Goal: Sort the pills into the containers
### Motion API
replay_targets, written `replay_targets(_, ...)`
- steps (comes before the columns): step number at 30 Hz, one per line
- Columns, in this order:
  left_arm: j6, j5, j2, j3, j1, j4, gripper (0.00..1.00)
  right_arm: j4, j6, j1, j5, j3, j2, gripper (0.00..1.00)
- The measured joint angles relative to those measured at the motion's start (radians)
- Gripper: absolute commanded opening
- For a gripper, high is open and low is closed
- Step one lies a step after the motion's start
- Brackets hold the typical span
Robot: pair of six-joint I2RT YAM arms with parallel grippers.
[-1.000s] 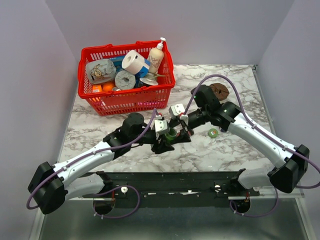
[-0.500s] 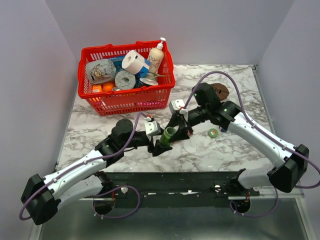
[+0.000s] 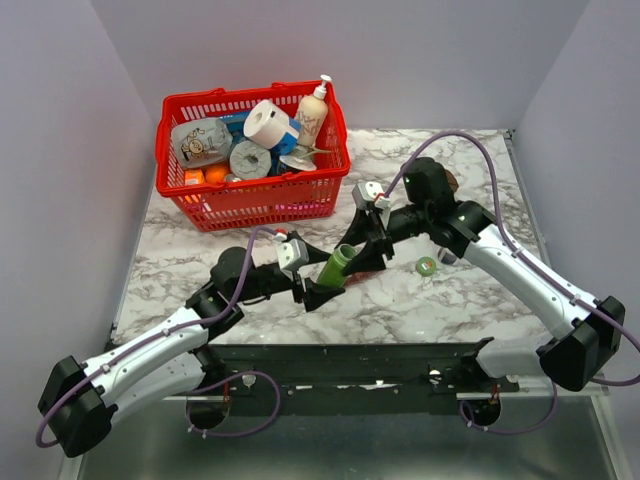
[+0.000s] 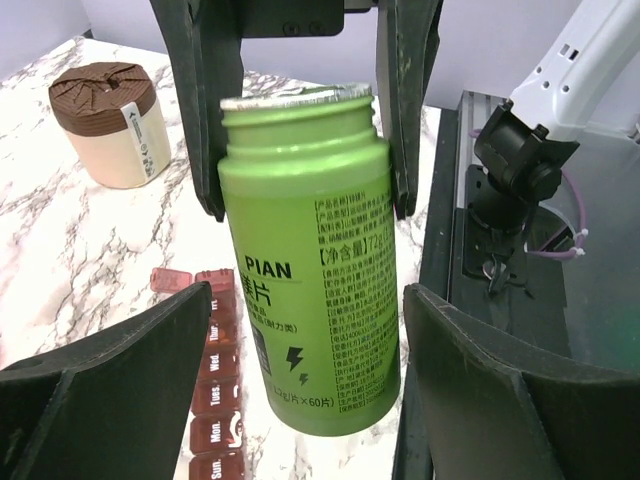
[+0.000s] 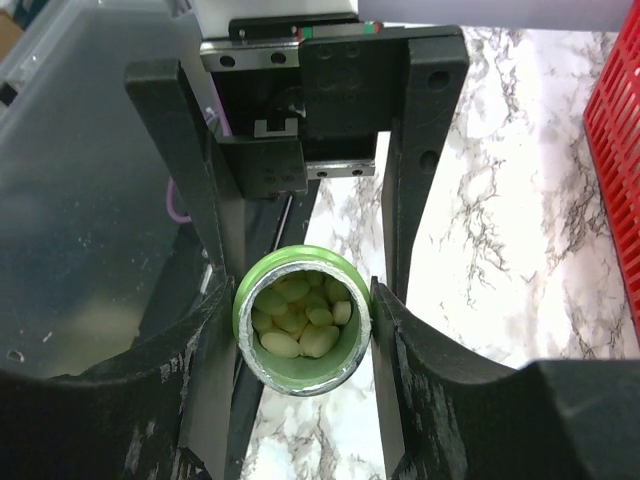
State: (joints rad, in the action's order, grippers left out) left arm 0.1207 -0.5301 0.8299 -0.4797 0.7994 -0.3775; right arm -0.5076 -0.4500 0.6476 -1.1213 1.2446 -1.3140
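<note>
pulled back and now spread, left tool (image 3: 318,290) leaves green bottle (image 3: 337,265) pinched by right tool (image 3: 361,255).

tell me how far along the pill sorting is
Done: the green plastic pill bottle is uncapped, pale pills showing inside. In hand: the right gripper's fingers clamp it near its neck; the left gripper's fingers stand open around its body. Left: no pills show in the dark red plastic pill-organizer strip, so all sorting remains.

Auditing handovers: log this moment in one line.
phase: handover | right gripper: shut on green pill bottle neck, cap off | left gripper: open, flanking bottle | pill organizer: below bottle
</note>
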Motion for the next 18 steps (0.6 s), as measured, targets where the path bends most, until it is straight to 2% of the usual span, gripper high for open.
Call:
replay_targets(7, 0.008, 0.014, 0.030, 0.000, 0.000, -0.003, 0.82, 0.067, 0.059, -0.007, -0.025, -0.027, 0.003, 0.19)
replay_targets(11, 0.012, 0.017, 0.040, 0.000, 0.000, -0.003, 0.75, 0.092, 0.069, -0.008, -0.024, -0.042, 0.003, 0.19)
replay_targets(14, 0.024, 0.016, 0.048, -0.003, 0.000, -0.001, 0.65, 0.110, 0.068, -0.009, -0.023, -0.050, 0.003, 0.19)
replay_targets(18, 0.038, 0.013, 0.061, -0.006, 0.001, -0.001, 0.65, 0.127, 0.064, -0.014, -0.017, -0.060, 0.004, 0.19)
